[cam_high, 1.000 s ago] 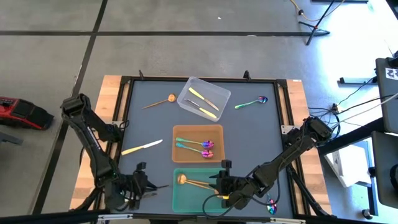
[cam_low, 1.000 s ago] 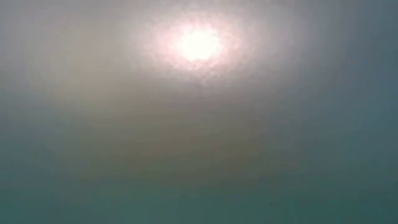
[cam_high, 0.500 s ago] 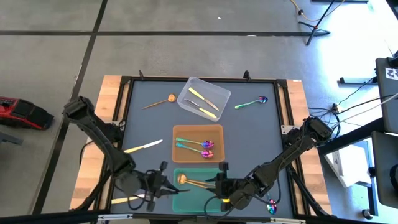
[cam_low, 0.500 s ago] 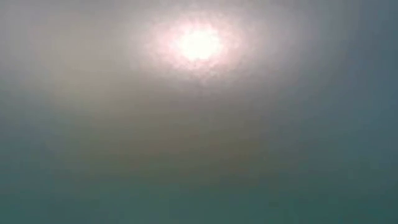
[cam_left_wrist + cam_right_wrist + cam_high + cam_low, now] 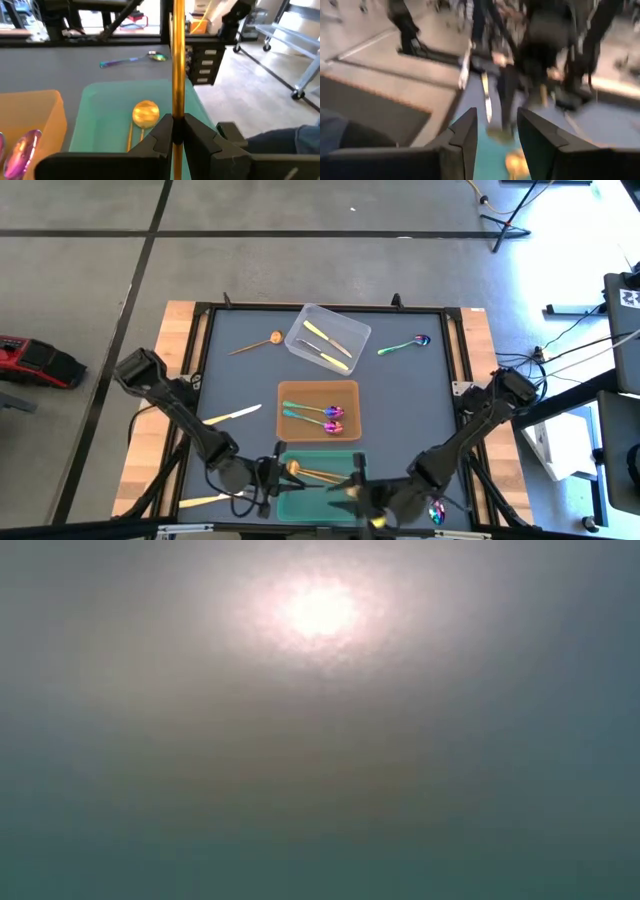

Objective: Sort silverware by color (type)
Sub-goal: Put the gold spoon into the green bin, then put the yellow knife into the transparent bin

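Observation:
My left gripper (image 5: 272, 477) is at the left wall of the green bin (image 5: 335, 502) and is shut on a copper-gold utensil (image 5: 178, 60). Two copper-gold utensils lie in that bin; the bowl (image 5: 145, 112) of one shows in the left wrist view. My right gripper (image 5: 355, 486) hovers open over the green bin's right part (image 5: 495, 130). The orange bin (image 5: 318, 390) holds two rainbow spoons (image 5: 330, 413). The clear bin (image 5: 300, 340) holds two pale knives (image 5: 330, 358). The low view shows only glare. My left gripper pinches the copper-gold utensil's thin handle (image 5: 178, 107) between its two fingers (image 5: 160, 132). The fingers come level from the table's left and lie across the handle. The handle stands upright in the hold and runs out of the picture, so its ends do not show.
Loose on the table are a rainbow spoon (image 5: 405, 345), a copper spoon (image 5: 258, 343), a pale knife (image 5: 228, 416) and a pale utensil (image 5: 205, 501) at the near-left edge. Another rainbow spoon (image 5: 436, 512) lies beside my right arm. A red object (image 5: 35, 360) sits on the floor to the left.
My left gripper has travelled toward the table's right, from beside the near-left corner to the green bin's left wall, staying shut. My right arm has drawn back toward the near edge, its gripper still over the green bin.

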Robot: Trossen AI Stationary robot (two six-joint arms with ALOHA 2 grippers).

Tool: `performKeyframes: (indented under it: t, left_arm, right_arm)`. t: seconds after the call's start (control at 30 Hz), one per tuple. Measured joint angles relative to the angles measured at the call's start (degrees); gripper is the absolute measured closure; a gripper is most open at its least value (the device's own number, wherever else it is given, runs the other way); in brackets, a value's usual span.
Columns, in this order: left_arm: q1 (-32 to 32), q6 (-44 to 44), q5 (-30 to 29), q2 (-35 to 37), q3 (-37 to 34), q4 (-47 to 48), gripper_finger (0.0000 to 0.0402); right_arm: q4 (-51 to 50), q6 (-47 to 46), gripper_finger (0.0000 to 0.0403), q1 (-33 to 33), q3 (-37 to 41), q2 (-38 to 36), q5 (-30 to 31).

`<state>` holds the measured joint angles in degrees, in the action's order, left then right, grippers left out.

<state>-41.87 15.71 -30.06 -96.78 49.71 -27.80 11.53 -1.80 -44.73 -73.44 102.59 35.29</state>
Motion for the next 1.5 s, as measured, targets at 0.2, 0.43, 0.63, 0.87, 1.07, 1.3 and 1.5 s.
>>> performKeyframes:
  t: [0.2,0.43,0.63,0.87,1.07,1.3,1.5]
  left_arm:
    - [2.6,0.0,5.2,-4.4,0.0,-4.3,0.0372]
    - [4.5,-1.0,10.7,-6.7,0.0,-6.0,0.0372]
    - [5.5,-0.9,12.0,-6.8,0.0,-5.8,0.0369]
    - [6.6,-1.9,16.8,-6.8,0.0,-4.9,0.0319]
    - [6.9,-1.1,20.8,-1.6,0.0,0.1,0.0296]
    - [3.0,1.6,10.6,9.5,0.0,20.2,0.0300]
    - [0.3,11.4,0.8,17.8,0.0,41.4,0.0301]
  right_arm:
    - [9.1,8.6,0.0276,-3.3,0.0,0.0,1.1]
    - [7.2,9.0,0.0276,-3.7,0.0,0.0,0.5]
    - [6.3,8.7,0.0276,-3.2,0.0,0.0,0.1]
    - [6.1,8.1,0.0276,-3.2,0.0,0.0,0.1]
    - [2.8,7.7,0.0276,-3.3,0.0,0.0,0.1]
    - [0.0,7.6,0.0276,-2.7,0.0,0.0,0.1]
    - [-4.6,6.3,0.0276,0.4,0.0,0.0,0.2]
